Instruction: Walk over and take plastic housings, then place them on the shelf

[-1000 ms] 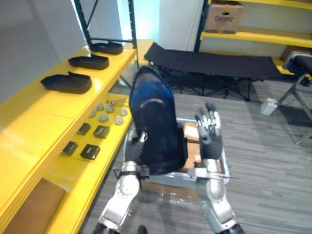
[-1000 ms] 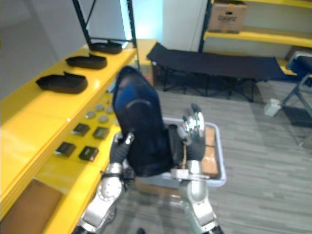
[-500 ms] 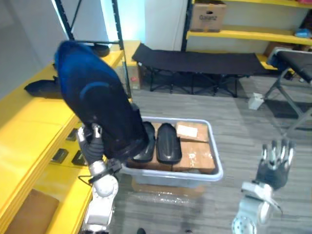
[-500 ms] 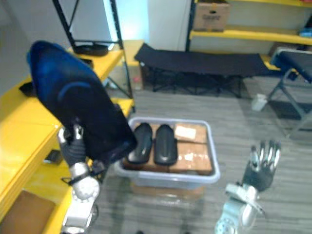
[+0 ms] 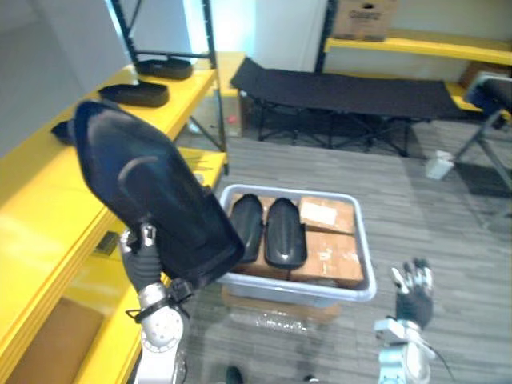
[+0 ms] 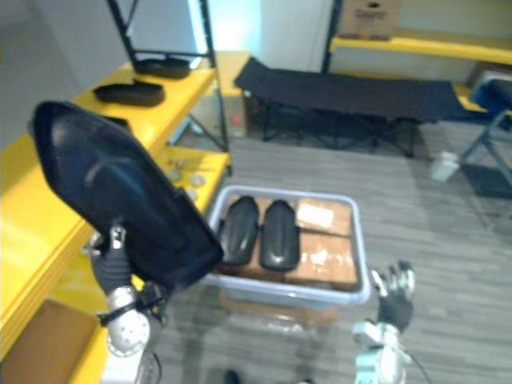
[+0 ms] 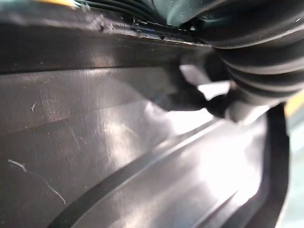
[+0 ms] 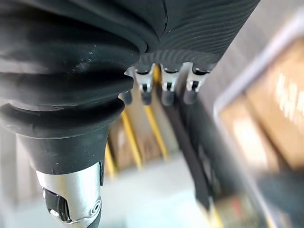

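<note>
A large dark plastic housing (image 5: 152,200) stands tilted over the edge of the yellow shelf (image 5: 40,200), held from below by my left hand (image 5: 142,260), whose fingers curl round its lower edge. Its smooth inner face (image 7: 95,142) sits right against that wrist. Two more dark housings (image 5: 246,226) (image 5: 285,232) lie side by side in a grey bin (image 5: 288,190) on the floor, next to brown cardboard packs. My right hand (image 5: 414,296) hangs low to the right of the bin, fingers (image 8: 164,88) straight and holding nothing.
Further housings (image 5: 134,94) (image 5: 164,68) lie along the shelf top at the back left. A small dark part (image 5: 108,242) rests on the lower shelf level. A black folding cot (image 5: 344,84) and another yellow rack holding a cardboard box (image 5: 364,18) stand behind the bin.
My right hand has dropped low to the right. The left hand alone has swung the housing left toward the shelf. The camera view has shifted.
</note>
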Controlling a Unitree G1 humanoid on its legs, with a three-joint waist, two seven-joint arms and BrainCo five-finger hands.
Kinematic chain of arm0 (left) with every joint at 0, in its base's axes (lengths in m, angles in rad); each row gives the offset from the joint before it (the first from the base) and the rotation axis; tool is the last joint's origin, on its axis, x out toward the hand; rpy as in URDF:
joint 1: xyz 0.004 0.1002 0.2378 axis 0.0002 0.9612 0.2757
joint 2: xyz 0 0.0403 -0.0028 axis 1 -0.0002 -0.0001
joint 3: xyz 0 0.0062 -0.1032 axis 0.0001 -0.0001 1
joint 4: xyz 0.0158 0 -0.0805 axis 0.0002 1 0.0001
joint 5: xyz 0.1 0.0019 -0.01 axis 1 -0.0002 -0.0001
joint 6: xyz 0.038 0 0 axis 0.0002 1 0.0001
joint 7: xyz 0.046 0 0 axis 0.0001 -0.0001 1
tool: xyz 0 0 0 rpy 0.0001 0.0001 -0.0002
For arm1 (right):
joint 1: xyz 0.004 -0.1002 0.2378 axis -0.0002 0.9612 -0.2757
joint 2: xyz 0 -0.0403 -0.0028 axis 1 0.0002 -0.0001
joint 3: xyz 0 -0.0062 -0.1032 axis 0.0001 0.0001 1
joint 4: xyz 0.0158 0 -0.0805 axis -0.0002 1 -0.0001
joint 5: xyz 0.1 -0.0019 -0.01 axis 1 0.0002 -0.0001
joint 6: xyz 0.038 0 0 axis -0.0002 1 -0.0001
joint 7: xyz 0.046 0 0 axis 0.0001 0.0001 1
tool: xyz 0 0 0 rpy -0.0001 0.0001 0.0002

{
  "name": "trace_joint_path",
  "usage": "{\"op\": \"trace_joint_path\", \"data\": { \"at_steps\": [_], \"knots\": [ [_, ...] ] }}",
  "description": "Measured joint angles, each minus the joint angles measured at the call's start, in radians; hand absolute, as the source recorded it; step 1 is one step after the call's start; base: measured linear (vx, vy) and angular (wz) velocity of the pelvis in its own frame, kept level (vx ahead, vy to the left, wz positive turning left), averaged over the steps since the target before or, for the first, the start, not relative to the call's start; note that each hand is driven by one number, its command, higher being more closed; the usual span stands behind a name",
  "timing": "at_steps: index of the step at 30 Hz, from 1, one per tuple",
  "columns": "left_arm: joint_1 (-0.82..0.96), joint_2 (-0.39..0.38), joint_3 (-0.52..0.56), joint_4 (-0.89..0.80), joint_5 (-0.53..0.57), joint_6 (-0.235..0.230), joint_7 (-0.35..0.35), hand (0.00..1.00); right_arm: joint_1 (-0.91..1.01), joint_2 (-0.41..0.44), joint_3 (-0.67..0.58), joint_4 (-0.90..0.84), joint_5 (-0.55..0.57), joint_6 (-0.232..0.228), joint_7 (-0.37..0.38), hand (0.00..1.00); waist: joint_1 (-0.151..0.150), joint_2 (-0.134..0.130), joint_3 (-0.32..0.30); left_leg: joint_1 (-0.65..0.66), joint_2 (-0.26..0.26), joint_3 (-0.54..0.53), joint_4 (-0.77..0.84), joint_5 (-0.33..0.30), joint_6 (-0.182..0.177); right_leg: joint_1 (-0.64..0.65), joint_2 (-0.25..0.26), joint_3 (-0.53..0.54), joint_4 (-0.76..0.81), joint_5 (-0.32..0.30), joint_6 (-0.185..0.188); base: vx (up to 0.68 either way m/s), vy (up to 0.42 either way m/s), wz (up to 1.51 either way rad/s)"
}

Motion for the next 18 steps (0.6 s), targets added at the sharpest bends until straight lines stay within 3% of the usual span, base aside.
{"op": "trace_joint_path", "data": {
  "at_steps": [7, 12, 15, 17, 18],
  "knots": [
    [0.073, -0.043, 0.128, -0.084, 0.0, 0.0, 0.019, 1.0, -0.169, -0.049, 0.09, -0.002, -0.038, 0.017, 0.016, 0.0, 0.078, 0.01, 0.044, -0.003, -0.012, -0.134, 0.005, 0.03, 0.001, 0.071, 0.002, -0.089, -0.003, -0.012, -0.015, 0.05, 0.008, 0.62],
    [0.13, -0.059, 0.209, -0.089, -0.003, -0.001, 0.016, 1.0, -0.231, -0.053, 0.185, 0.025, -0.104, 0.061, 0.037, 0.0, 0.13, 0.001, 0.059, -0.003, -0.03, -0.192, 0.005, 0.035, -0.001, 0.093, -0.003, -0.116, 0.019, -0.053, -0.015, -0.02, -0.007, 0.33],
    [0.145, -0.083, 0.244, -0.101, -0.015, -0.001, -0.008, 1.0, -0.257, -0.062, 0.224, 0.05, -0.136, 0.078, 0.039, 0.0, 0.138, 0.003, 0.08, 0.0, -0.036, -0.224, 0.005, 0.039, -0.006, 0.108, -0.005, -0.141, 0.032, -0.068, -0.021, -0.04, -0.01, 0.33],
    [0.157, -0.083, 0.251, -0.104, -0.053, -0.007, -0.043, 1.0, -0.258, -0.062, 0.232, 0.052, -0.16, 0.088, 0.029, 0.0, 0.14, 0.001, 0.09, -0.007, -0.039, -0.212, 0.0, 0.025, 0.005, 0.123, -0.016, -0.169, 0.032, -0.076, -0.016, -0.06, 0.011, 0.34],
    [0.158, -0.083, 0.256, -0.104, -0.08, -0.015, -0.071, 1.0, -0.258, -0.064, 0.229, 0.049, -0.178, 0.089, 0.024, 0.0, 0.137, -0.001, 0.092, -0.013, -0.017, -0.071, 0.009, 0.005, 0.008, 0.133, -0.017, -0.205, 0.025, -0.071, 0.004, -0.07, 0.022, 0.54]
  ]
}}
